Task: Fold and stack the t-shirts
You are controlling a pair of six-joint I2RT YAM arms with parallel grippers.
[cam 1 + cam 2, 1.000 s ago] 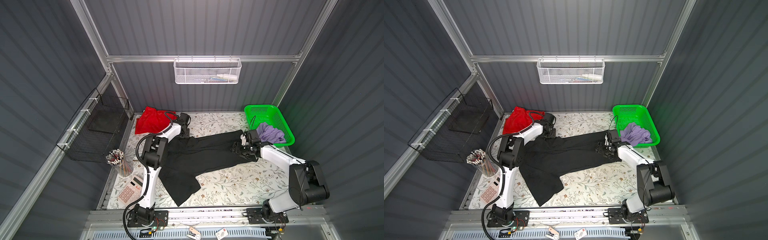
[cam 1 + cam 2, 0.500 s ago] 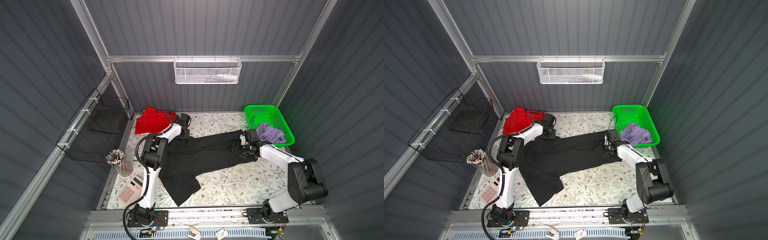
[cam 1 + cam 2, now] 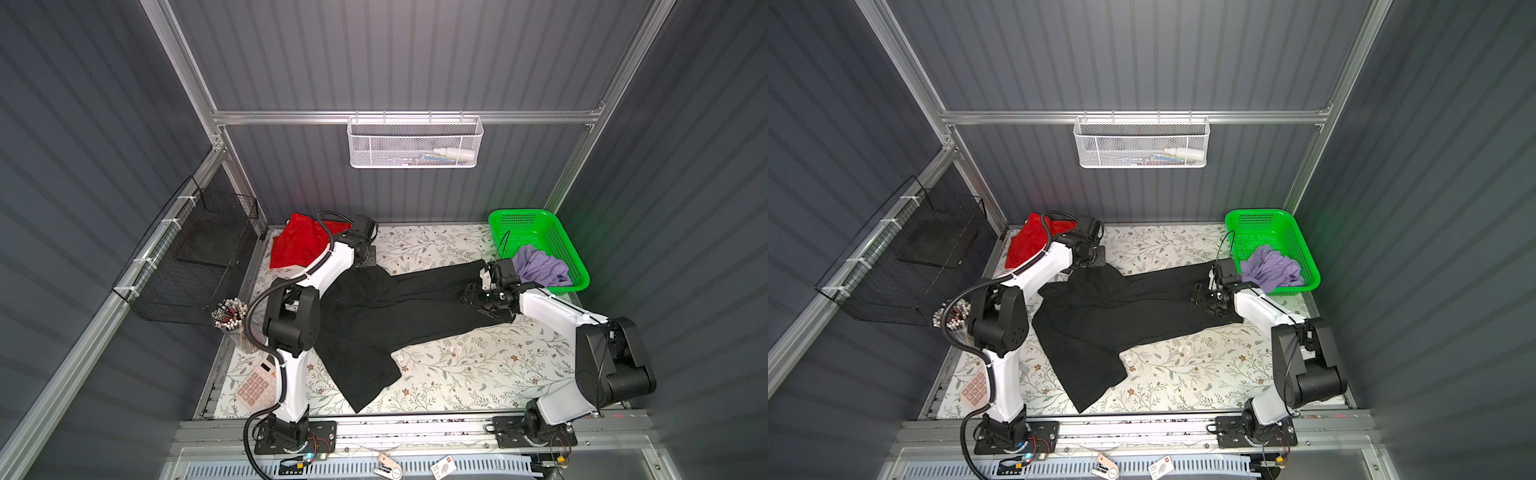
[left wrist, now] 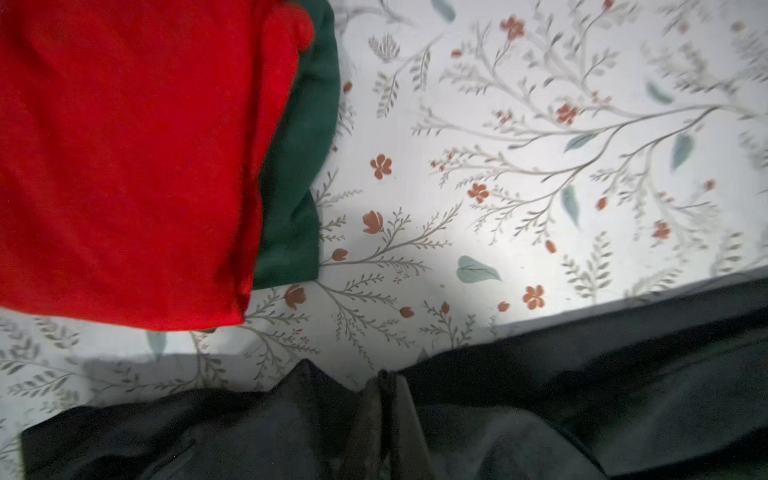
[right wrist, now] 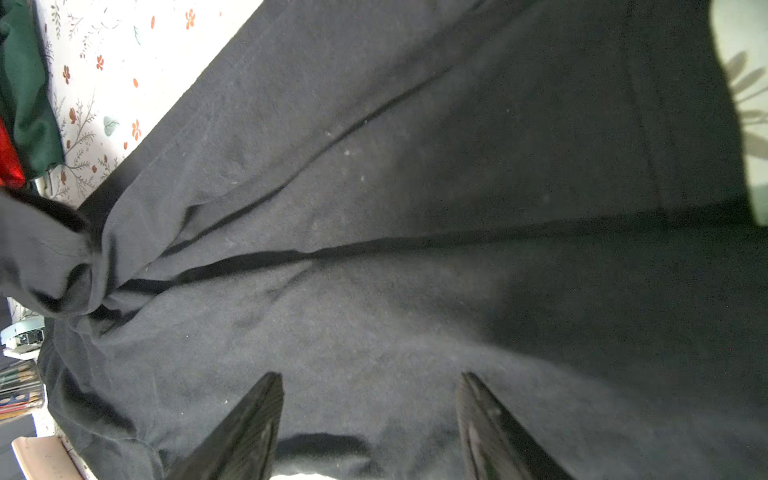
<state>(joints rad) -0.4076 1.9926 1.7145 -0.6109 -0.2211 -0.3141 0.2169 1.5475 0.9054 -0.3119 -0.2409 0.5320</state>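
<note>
Cloth of the black t-shirt (image 3: 374, 316) lies creased, stretched between both grippers; the left gripper (image 3: 365, 266) is clamped on its bunched corner; the right gripper (image 5: 370, 415), jaws apart, is over its other end; the red t-shirt (image 3: 295, 245) lies folded beside the left jaws, atop the dark green t-shirt (image 4: 295, 166); the lavender t-shirt (image 3: 538, 268) sits crumpled in the basket (image 3: 519, 220) near the right jaws.
</note>
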